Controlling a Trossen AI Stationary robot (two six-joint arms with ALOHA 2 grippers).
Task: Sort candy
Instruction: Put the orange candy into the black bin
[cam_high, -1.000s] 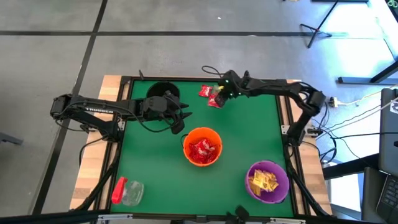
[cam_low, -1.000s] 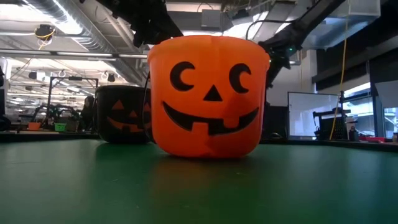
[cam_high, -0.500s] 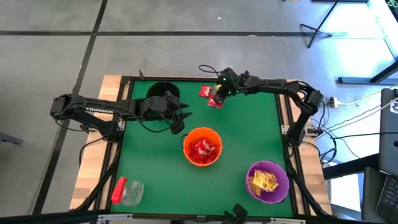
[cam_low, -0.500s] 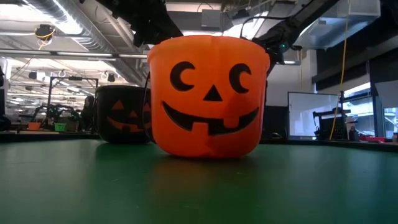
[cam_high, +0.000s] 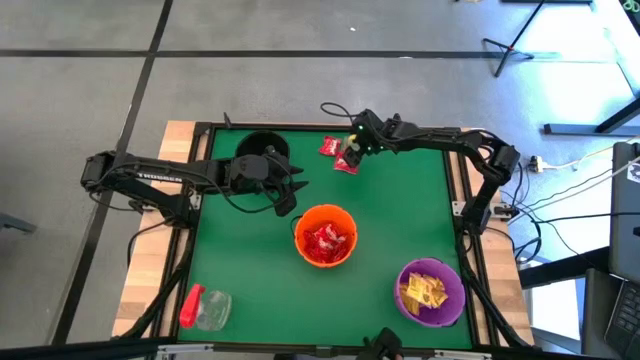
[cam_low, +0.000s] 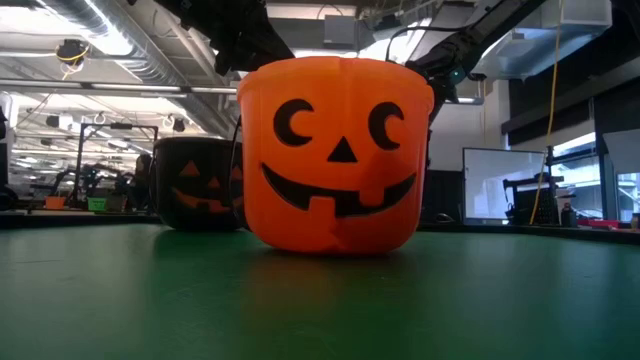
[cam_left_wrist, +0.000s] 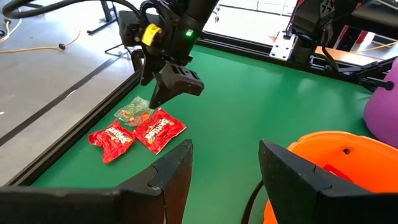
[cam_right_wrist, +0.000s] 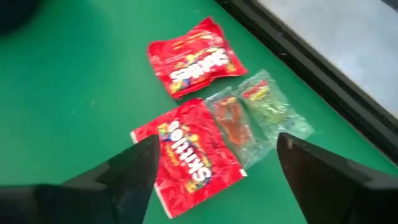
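Four candy packets lie flat on the green mat near the table's far edge: two red Skittles packets (cam_right_wrist: 196, 57) (cam_right_wrist: 193, 155) and two clear ones, one greenish and one reddish, also seen as a small cluster of packets (cam_high: 333, 150) from above. My right gripper (cam_right_wrist: 214, 180) (cam_high: 348, 157) hovers open just above them, touching none. My left gripper (cam_left_wrist: 227, 168) (cam_high: 290, 193) waits open between the black bucket (cam_high: 262, 148) and the orange pumpkin bucket (cam_high: 325, 236). The orange bucket holds red packets; the purple bucket (cam_high: 431, 291) holds yellow ones.
A clear jar with a red cap (cam_high: 205, 308) lies on its side at the near left corner. The orange bucket (cam_low: 335, 155) fills the low view, with the black bucket (cam_low: 195, 185) behind it. A black frame rail (cam_right_wrist: 298, 59) runs close behind the packets.
My right gripper has moved a little toward the table's left edge, over the candy packets, opening wider. The packets and my left arm have kept still.
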